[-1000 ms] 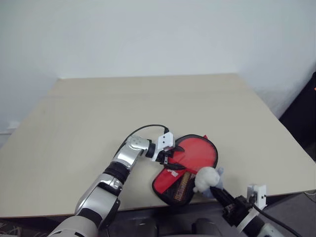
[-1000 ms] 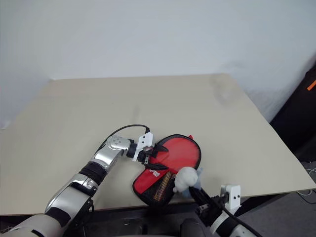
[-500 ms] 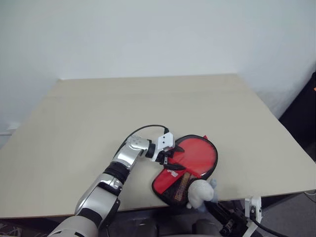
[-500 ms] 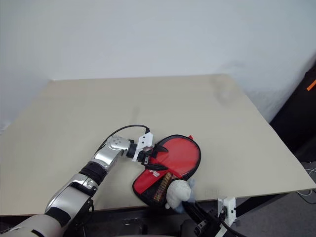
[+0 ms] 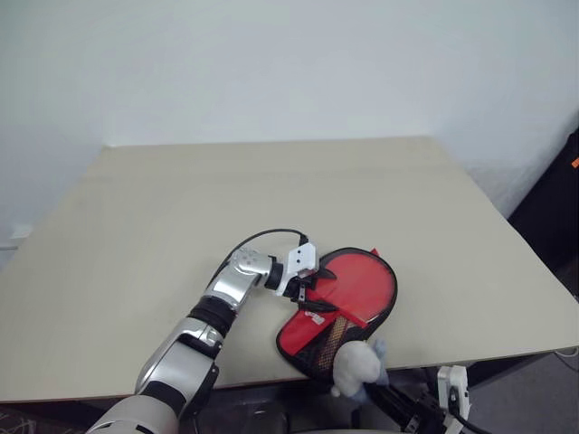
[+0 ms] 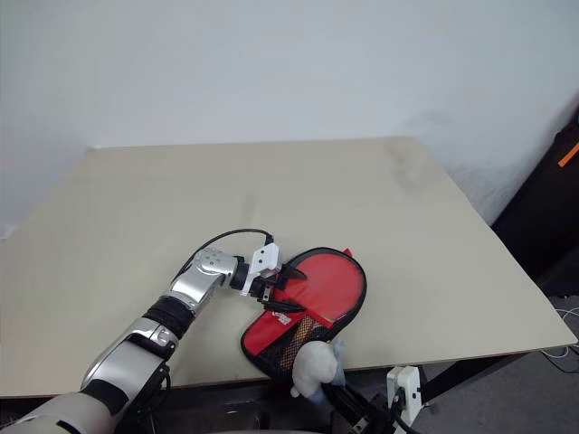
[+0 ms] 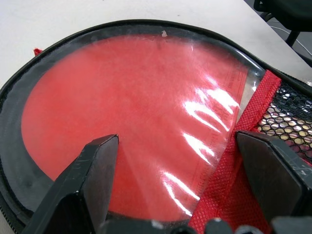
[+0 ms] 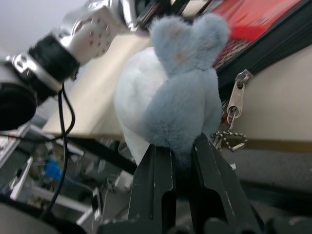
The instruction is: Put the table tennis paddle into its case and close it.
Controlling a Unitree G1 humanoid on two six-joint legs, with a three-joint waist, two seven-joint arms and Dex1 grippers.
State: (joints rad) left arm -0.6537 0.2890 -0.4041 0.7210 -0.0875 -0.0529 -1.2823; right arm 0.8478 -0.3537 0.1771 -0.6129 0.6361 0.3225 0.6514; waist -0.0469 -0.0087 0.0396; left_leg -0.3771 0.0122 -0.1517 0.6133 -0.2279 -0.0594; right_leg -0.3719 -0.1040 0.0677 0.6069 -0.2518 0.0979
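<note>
The red case [image 5: 355,291] with black edging lies near the table's front edge. The table tennis paddle [image 7: 131,112] is inside it, its red face showing through the clear plastic half beside the mesh patch [image 7: 288,123]. My left gripper [image 5: 317,289] is open, its fingers [image 7: 97,165] spread over the clear half. A fluffy white and grey-blue charm [image 8: 168,97] hangs by a small chain from the metal zip pull [image 8: 237,95] at the case's near edge. My right gripper [image 8: 176,148] is shut on this charm [image 5: 355,368], just off the table's front edge.
The beige table [image 5: 181,208] stretches wide and bare behind and to the left of the case. Its front edge [image 5: 507,353] runs just below the case. A dark object [image 5: 554,226] stands beyond the table's right side.
My right gripper has drawn the charm leftward and nearer along the case's front edge. The left gripper has stayed in place on the case.
</note>
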